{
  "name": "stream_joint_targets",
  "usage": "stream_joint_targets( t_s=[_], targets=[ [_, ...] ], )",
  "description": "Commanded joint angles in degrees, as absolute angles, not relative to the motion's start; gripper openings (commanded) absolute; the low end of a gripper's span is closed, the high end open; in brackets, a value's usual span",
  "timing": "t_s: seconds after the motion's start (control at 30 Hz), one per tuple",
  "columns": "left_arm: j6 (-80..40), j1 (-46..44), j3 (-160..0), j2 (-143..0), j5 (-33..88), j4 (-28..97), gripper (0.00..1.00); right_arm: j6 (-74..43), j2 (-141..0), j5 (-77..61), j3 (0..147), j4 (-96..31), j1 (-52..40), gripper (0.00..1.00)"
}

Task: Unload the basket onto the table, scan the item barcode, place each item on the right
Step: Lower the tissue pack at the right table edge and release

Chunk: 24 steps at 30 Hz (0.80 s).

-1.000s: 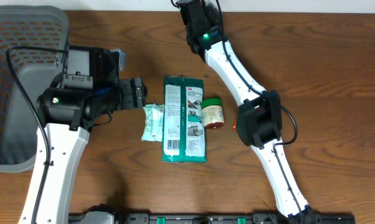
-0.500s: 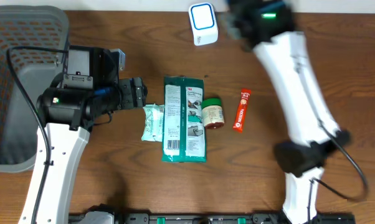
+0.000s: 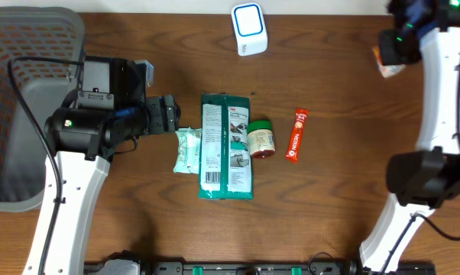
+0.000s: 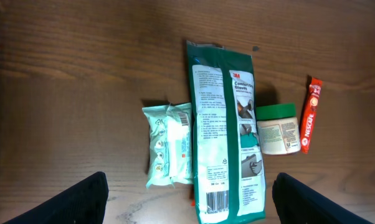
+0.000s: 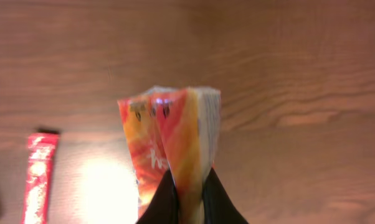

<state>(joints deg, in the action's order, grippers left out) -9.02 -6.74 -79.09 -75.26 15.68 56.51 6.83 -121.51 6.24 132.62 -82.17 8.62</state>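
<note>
Orange snack packet (image 5: 175, 130) pinched upright in the right claw (image 5: 189, 200), near the table's (image 3: 329, 191) far right corner.
It is well apart from the white-and-blue scanner (image 3: 249, 29). The left claw (image 3: 167, 114) stands spread, empty, beside a pale wipes pouch (image 4: 169, 146), a green 3M pack (image 4: 225, 130), a small jar (image 4: 278, 127) and a red Nescafe stick (image 4: 311, 115).
</note>
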Motion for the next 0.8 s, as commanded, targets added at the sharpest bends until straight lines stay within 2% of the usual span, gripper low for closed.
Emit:
stream_joint_targets(
  t_s=[0.0,0.27,0.43,0.47,0.5,0.53,0.57,0.63,0.77],
  targets=[
    [-9.1,-6.66,-79.83,-75.22,15.11,56.55,0.85,5.8,-122.02,0.27,123.57,-77.91,13.72,0.01],
    [-9.13,-6.66,-79.83,-75.22,15.11,56.53,0.84,5.85,-122.02,-0.38,101.01,-61.32,21.76,0.01],
    [-9.13,-6.66,-79.83,-75.22,15.11,56.55,0.84,5.85,-122.02,-0.51,97.1,-57.49,22.81,0.04],
    [-9.1,-6.66,-79.83,-75.22,15.11,56.53,0.84,5.85,-122.02,-0.51,96.6,-56.97,22.83,0.12],
    [-9.1,-6.66,-79.83,-75.22,15.11,56.55,0.84,5.85,-122.02,-0.49,96.44,-56.93,22.83,0.27],
    [-9.1,-6.66,-79.83,-75.22,15.11,56.53,0.84,5.85,-122.02,-0.49,96.44,-56.95,22.83,0.35],
    [-9.1,-6.66,-79.83,-75.22,15.11,56.53,0.84,5.85,-121.99,-0.49,96.44,-56.95,22.83,0.4],
    [-9.13,-6.66,-79.83,-75.22,15.11,56.55,0.84,5.82,-121.71,-0.27,96.55,-57.04,22.83,0.44],
    [-9.1,-6.66,-79.83,-75.22,15.11,56.55,0.84,5.78,-119.66,0.38,96.6,-57.06,22.61,0.65]
  ],
)
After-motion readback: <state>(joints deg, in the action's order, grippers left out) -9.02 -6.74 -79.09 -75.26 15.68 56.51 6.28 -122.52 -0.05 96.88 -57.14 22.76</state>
